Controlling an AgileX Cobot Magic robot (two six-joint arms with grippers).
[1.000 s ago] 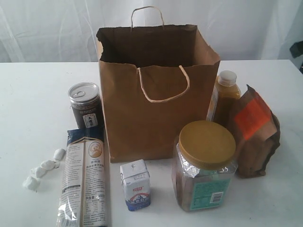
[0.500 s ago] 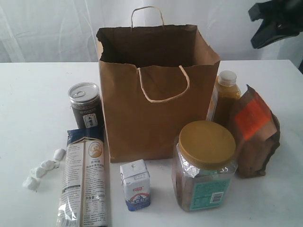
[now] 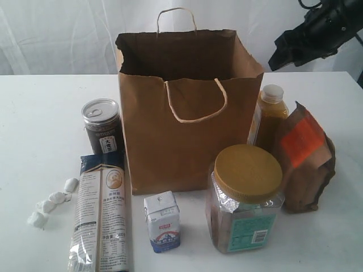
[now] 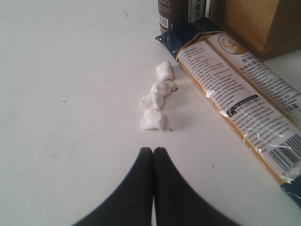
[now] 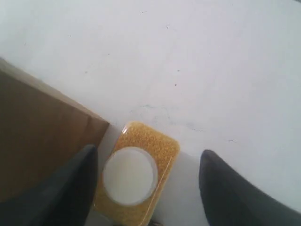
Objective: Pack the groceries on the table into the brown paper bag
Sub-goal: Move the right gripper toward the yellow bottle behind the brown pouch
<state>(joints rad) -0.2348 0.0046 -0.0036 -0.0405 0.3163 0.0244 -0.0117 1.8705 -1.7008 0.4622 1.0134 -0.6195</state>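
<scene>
Hovering over orange juice bottle (image 5: 151, 136), right pincer (image 5: 148, 155) spread wide, left pincer (image 4: 153, 151) pressed together near white wrapped sweets (image 4: 155, 101)

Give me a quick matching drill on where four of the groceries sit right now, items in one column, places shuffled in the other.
1 long noodle packet
2 orange juice bottle
3 small white-blue carton
4 silver-lidded dark jar

a upright, under the open right gripper
b upright, before the brown paper bag
c flat, beside the white sweets
d upright, at the noodle packet's far end

Pairs: 1-c, 2-a, 3-b, 4-d
</scene>
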